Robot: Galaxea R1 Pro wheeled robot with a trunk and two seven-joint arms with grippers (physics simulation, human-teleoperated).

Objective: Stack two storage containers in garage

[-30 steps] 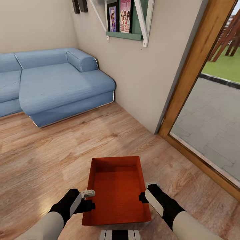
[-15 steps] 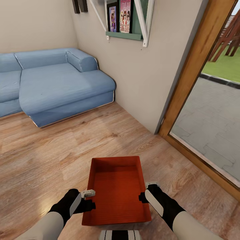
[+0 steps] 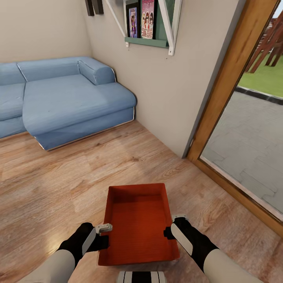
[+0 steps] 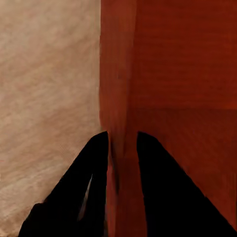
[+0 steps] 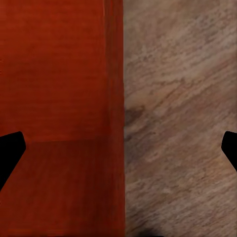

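Left wrist: left gripper [image 4: 122, 148] pinches container [image 4: 173, 74] wall.

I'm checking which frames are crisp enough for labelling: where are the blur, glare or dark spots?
Head view: sharp and evenly lit, a pale sheen on the wood floor beside the left gripper. Left wrist view: soft; fingers plain black, straddling the container wall. Right wrist view: floor grain slightly smeared.

Even, bright daylight fills the room, strongest by the glass door [image 3: 251, 129]. The wood floor [image 3: 59, 184] carries a pale sheen near the left arm and a soft shadow under the sofa [image 3: 67, 106]. Head view is sharp; both wrist views are soft, smeared, with fingers [image 4: 163, 197] as featureless black.
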